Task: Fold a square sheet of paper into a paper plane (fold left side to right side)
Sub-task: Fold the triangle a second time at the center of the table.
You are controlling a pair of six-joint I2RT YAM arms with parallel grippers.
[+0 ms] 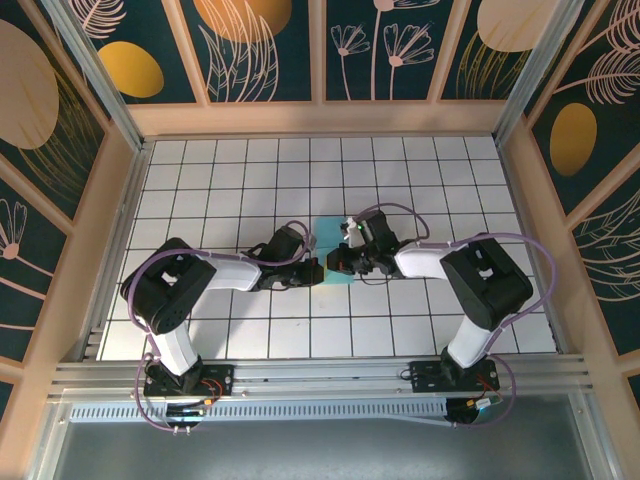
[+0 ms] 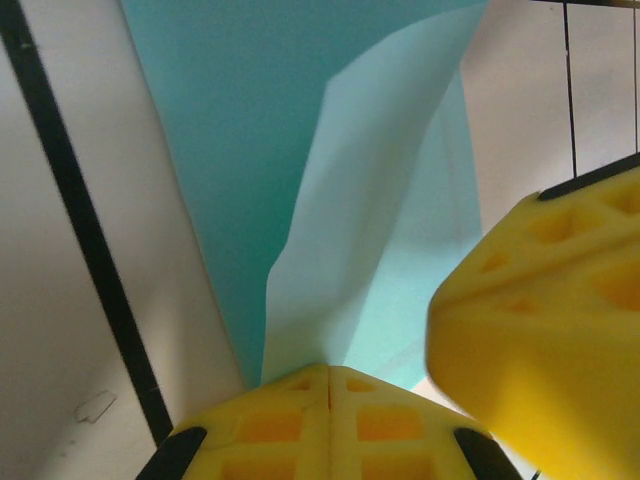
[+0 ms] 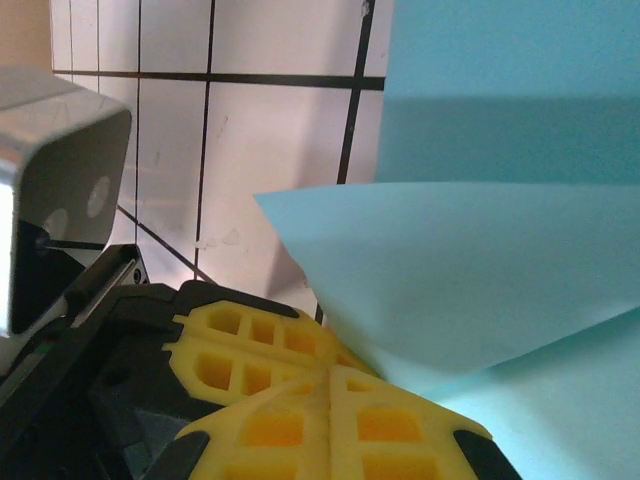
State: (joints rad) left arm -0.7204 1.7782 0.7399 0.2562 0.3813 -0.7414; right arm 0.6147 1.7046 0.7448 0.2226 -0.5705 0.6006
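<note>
Where the paper sits: dead center of the table (image 1: 240,170). The paper (image 1: 327,235) lies on the white tiles right between the two hands, and from the top view we mostly see it peeking out above and below them.
Paper shape: not fully flat. In both wrist views we see a paler flap standing up off the darker cyan sheet underneath.
Left hand (image 1: 314,271): comes in from the left. In its own wrist view the yellow fingers (image 2: 270,430) are pressed together, and the narrow end of the flap runs straight down into the seam between them, so we'd call it pinched on the paper.
Right hand (image 1: 338,266): comes in from the right. Its fingers (image 3: 400,430) are together too, with the flap's lower edge tucked in at the seam. It looks clamped on the paper, though the exact contact is tight to make out.
Flap tip: the pointed corner in the right wrist view hangs free over the tiles.
Hands vs each other: just beside one another, pretty much nose to nose over the paper.
Silver box (image 3: 50,190): sits on black hardware at the left of the right wrist view, above the tiles.
</note>
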